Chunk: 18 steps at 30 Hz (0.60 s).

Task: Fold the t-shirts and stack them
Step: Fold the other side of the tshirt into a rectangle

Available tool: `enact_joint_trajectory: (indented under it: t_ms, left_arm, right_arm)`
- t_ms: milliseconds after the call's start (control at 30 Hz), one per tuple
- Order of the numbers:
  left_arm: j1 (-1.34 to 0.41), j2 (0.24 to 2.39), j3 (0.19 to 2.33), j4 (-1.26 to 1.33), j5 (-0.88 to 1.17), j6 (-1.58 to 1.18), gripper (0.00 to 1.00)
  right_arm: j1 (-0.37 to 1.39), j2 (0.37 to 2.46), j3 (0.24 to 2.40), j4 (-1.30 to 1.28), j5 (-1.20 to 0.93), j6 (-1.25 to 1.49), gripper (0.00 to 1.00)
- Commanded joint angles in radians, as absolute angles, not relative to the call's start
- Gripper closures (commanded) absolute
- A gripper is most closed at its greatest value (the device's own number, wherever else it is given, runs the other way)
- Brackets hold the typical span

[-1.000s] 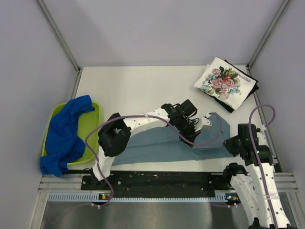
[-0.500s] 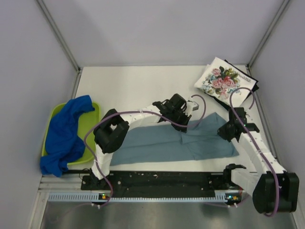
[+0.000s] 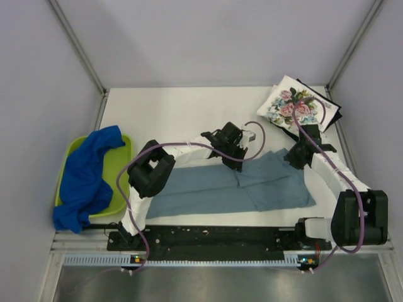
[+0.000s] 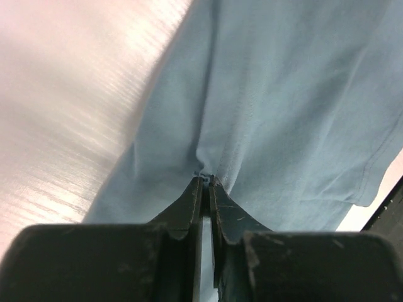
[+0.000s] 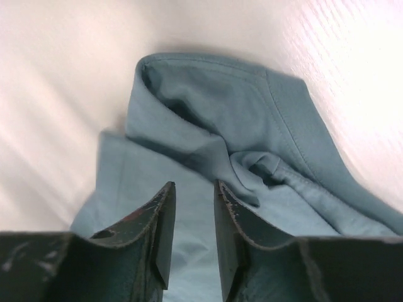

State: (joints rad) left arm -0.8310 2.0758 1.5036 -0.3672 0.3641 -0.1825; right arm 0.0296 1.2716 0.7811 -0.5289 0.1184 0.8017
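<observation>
The grey-blue t-shirt (image 3: 208, 189) lies spread across the near middle of the table. My left gripper (image 3: 241, 153) is at its far edge, shut on a pinch of the grey-blue cloth (image 4: 206, 179). My right gripper (image 3: 292, 157) is open over the shirt's far right corner, where a rumpled fold (image 5: 208, 126) lies just ahead of the fingertips (image 5: 165, 195). The royal blue t-shirt (image 3: 85, 176) is crumpled in the tray at the left. The white floral t-shirt (image 3: 295, 108) lies folded on the black t-shirt (image 3: 329, 123) at the back right.
The lime-green tray (image 3: 126, 182) sits at the table's left edge, with the blue shirt hanging over its near side. Grey walls enclose the table on three sides. Bare white tabletop (image 3: 182, 113) lies behind the grey-blue shirt.
My right arm has moved a short way over to the shirt's far right corner. My left gripper has drawn back a little with the cloth, and the shirt's right part now lies flatter.
</observation>
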Motion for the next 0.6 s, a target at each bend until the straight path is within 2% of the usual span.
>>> enact_joint_trajectory:
  t_ms: [0,67,100,133,200,300,433,567]
  left_arm:
    - [-0.815,2.069,1.562,-0.411,0.342,-0.198,0.87]
    - [-0.815,2.046,1.556,-0.408,0.313,-0.202,0.85]
    - [-0.813,2.039,1.554,-0.403,0.302,-0.198,0.78]
    - [-0.813,2.037,1.558,-0.405,0.296,-0.187,0.7]
    - [-0.813,2.04,1.583,-0.431,0.278,-0.17,0.66]
    - [-0.813,2.042,1.601,-0.46,0.262,-0.141,0.55]
    - [-0.825,1.99,1.595,-0.474,0.271,-0.066,0.57]
    - [-0.928,1.902,1.516,-0.433,0.324,0.206,0.59]
  right_arm:
    - [0.026,1.284,0.871,-0.494,0.169,0.7,0.66]
    - [0.028,1.256,0.877,-0.515,0.189,0.677,0.59]
    - [0.028,1.234,0.87,-0.529,0.201,0.672,0.57]
    - [0.026,1.212,0.853,-0.534,0.21,0.672,0.55]
    - [0.026,1.161,0.81,-0.548,0.201,0.678,0.55]
    - [0.026,1.111,0.738,-0.555,0.155,0.707,0.55]
    - [0.026,1.103,0.675,-0.552,0.106,0.747,0.55]
    - [0.026,1.14,0.658,-0.54,0.106,0.741,0.5]
